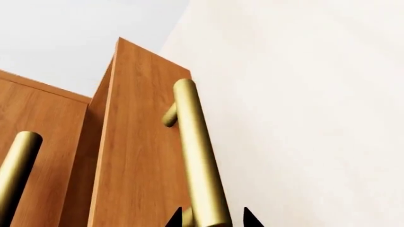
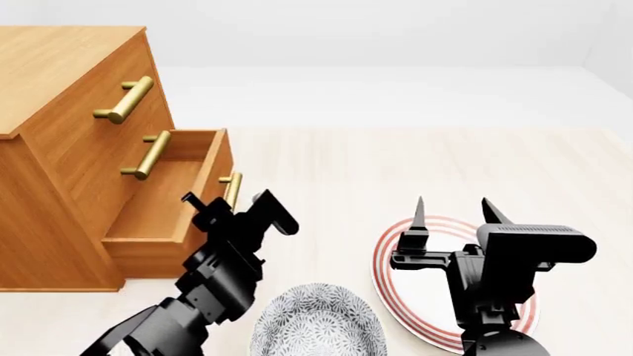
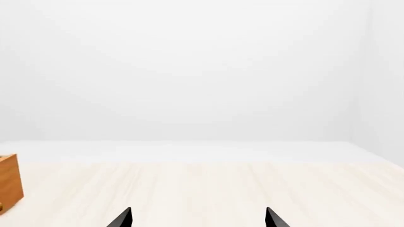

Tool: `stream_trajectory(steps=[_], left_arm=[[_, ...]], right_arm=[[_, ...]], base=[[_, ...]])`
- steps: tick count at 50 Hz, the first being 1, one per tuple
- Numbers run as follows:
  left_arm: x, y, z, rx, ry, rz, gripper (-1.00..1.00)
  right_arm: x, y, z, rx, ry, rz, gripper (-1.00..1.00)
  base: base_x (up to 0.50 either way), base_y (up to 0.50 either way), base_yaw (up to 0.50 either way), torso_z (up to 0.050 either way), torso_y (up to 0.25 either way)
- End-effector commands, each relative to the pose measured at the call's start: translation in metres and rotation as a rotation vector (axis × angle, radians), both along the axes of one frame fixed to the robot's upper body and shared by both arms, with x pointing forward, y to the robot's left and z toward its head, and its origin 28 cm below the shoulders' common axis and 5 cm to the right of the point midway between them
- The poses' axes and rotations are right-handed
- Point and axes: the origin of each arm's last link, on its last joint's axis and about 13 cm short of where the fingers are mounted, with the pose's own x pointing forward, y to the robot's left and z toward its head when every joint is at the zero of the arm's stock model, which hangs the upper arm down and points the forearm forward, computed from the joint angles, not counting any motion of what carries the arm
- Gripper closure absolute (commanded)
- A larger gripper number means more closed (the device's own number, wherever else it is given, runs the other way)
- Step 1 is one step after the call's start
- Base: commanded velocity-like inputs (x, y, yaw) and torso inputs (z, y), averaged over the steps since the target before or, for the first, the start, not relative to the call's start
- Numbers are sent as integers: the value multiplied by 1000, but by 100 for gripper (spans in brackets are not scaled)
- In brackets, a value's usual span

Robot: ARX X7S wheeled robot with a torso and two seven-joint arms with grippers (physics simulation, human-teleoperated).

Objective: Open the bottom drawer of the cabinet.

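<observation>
cabinet [image 2: 59,148]: orange-brown wood chest at the far left of the head view, three stacked drawers with brass bar handles; upper two fronts flush. bottom drawer [image 2: 168,200]: lowest of the three, standing pulled out from the cabinet face toward the floor's open side, its inside visible from above; judged largely open, with perhaps some travel left. bottom drawer handle [image 1: 200,156]: brass bar, long axis running along the drawer front, crossways to the pull direction. left gripper [image 1: 215,218]: just right of the cabinet, at the drawer front; dark fingertips sit either side of the bar, narrowly spaced, apparently clasping it, though actual contact cannot be confirmed. the drawer lies directly ahead of this gripper, so any further pull runs straight away from the cabinet face; this arm is plainly the nearer. patterned bowl [image 2: 314,322]: well right of the cabinet, on the floor. striped plate [image 2: 390,278]: further right from the cabinet, beside the bowl. right gripper [image 2: 452,215]: farthest from the cabinet, above the plate, fingers spread wide, holding nothing.
</observation>
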Motion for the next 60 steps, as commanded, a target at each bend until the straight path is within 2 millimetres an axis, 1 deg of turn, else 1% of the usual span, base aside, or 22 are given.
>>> stream_trajectory(steps=[1,9,10,24,30,36,37,39,40,42,43,46,49,52,60], left_arm=[[1,-6,6,55,-59,4,100],[-2,-10,11,44,-72,-30,100],[-2,-10,11,42,-77,-35,-100],[-20,-21,27,21,-113,-112,-100],[-21,-21,35,0,-138,-117,-100],[-21,-21,62,-82,-247,-106,-100],[-21,-21,74,-119,-282,-103,-100],[-21,-19,85,-159,-303,-95,-100],[-21,-18,93,-209,-322,-81,-100],[-19,-14,101,-249,-336,-68,-100],[-16,-11,106,-316,-329,-51,-100],[-11,-7,109,-410,-304,-23,-100],[-3,-3,107,-537,-223,15,-100],[5,2,103,-594,-184,52,-100],[17,9,94,-680,-101,116,-100]], right_arm=[[0,0,-1,3,2,2,-100],[0,0,-1,4,0,0,-100],[0,0,-1,4,-1,0,-100],[1,0,-1,7,1,2,-100],[0,1,-1,7,-1,3,-100],[1,1,0,5,-3,4,-100],[1,1,1,5,-4,4,-100],[1,1,1,4,-5,5,-100],[1,1,1,5,-5,6,-100],[1,1,1,5,-4,5,-100],[1,1,2,4,-5,6,-100],[1,1,2,4,-6,6,-100],[1,2,2,3,-6,7,-100],[1,2,2,4,-6,8,-100],[1,2,2,3,-5,8,-100]], base=[[0,0,0,0,0],[0,0,0,1,5],[0,0,0,11,0],[0,0,0,0,0],[0,0,0,0,0],[0,0,0,0,0],[0,0,0,0,0],[0,0,0,0,0],[0,0,0,0,0],[0,0,0,0,0],[0,0,0,0,0],[0,0,0,0,0],[0,0,0,0,0],[0,0,0,0,0],[0,0,0,0,0]])
